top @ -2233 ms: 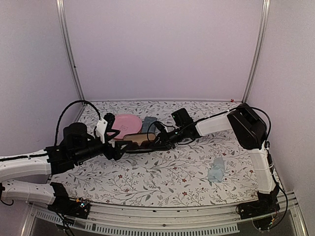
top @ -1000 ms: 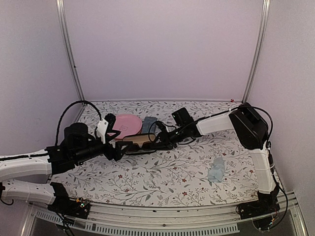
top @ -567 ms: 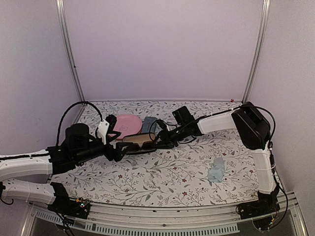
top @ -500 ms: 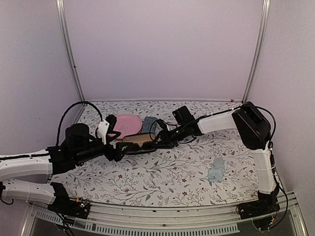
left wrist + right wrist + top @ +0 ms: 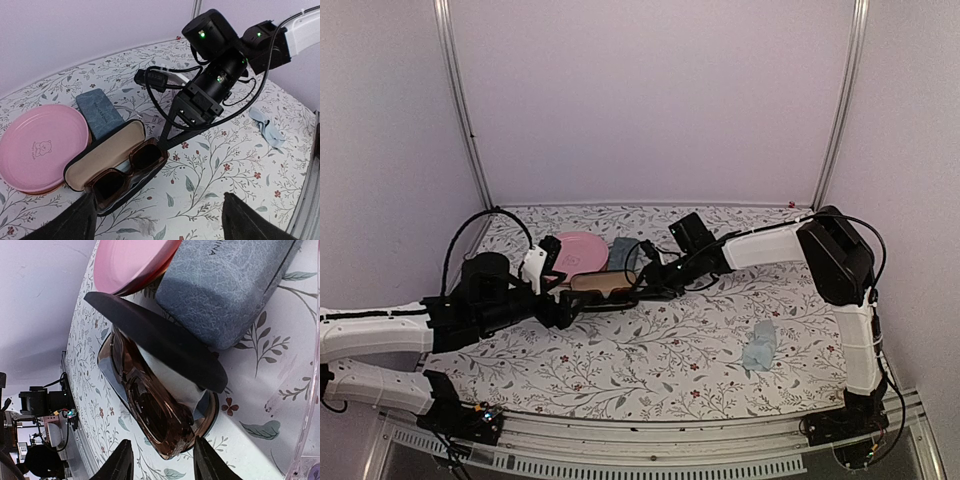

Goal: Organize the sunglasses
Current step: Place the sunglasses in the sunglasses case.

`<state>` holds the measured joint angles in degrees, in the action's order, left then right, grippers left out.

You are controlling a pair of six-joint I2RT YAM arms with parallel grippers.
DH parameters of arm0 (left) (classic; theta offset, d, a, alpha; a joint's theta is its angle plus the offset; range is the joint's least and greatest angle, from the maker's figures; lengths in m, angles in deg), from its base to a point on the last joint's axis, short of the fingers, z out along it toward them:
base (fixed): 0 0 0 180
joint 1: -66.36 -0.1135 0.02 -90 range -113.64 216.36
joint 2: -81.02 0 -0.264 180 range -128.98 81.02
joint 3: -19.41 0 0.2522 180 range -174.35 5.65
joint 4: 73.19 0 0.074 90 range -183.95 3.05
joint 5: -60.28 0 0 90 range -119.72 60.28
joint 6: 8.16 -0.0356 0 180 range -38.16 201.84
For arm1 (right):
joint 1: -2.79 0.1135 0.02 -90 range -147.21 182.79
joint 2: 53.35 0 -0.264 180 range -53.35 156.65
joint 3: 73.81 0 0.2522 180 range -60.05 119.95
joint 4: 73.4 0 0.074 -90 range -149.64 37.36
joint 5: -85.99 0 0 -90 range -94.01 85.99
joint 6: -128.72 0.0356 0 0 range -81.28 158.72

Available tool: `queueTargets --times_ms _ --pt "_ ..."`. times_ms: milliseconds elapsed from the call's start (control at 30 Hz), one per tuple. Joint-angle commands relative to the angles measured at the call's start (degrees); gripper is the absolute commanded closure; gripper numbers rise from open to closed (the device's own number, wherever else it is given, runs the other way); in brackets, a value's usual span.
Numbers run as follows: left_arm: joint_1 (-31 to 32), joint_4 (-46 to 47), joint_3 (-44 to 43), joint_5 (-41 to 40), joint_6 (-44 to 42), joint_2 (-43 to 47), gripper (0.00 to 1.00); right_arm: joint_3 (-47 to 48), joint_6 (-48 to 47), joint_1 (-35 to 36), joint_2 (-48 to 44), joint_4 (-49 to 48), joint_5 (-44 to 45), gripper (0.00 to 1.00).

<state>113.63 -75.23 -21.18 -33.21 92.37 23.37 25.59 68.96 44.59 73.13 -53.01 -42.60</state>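
- Reddish-brown sunglasses lie in the open black case, left of centre on the counter.
- Right claw sits at their right end, jaws parted a little wider than a second ago, gripping nothing.
- Left claw hangs wide open and empty on the near side.

We see the sunglasses in glossy, translucent brown plastic with dark, shiny lenses. The black case looks matt outside, its beige lining smooth. We find the grey case grained like leather, the plate smooth pink plastic, the cloth soft and crumpled.
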Motion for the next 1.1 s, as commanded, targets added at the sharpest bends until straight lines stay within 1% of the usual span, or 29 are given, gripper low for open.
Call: queueTargets --times_ms 0,333,633,900,1067 --pt "-1.8 1.5 -0.2 -1.3 2.7 -1.5 0.13 1.8 -1.5 0.6 -1.7 1.7 2.3 0.57" --pt "-6.7 1.8 0.1 -1.0 8.2 -7.5 0.13 4.5 -2.6 1.8 -0.8 4.1 4.2 0.56" --pt "-9.8 4.4 0.1 0.4 9.5 -13.4 0.13 6.4 -3.6 2.8 0.1 6.2 6.0 0.56" --pt "-10.9 6.8 0.1 1.6 9.5 -16.5 0.16 7.4 -4.2 3.3 1.3 7.5 6.8 0.56" --pt "-11.4 8.0 0.0 1.9 9.6 -17.9 0.16 7.5 -5.2 3.3 1.1 9.3 9.5 0.56"
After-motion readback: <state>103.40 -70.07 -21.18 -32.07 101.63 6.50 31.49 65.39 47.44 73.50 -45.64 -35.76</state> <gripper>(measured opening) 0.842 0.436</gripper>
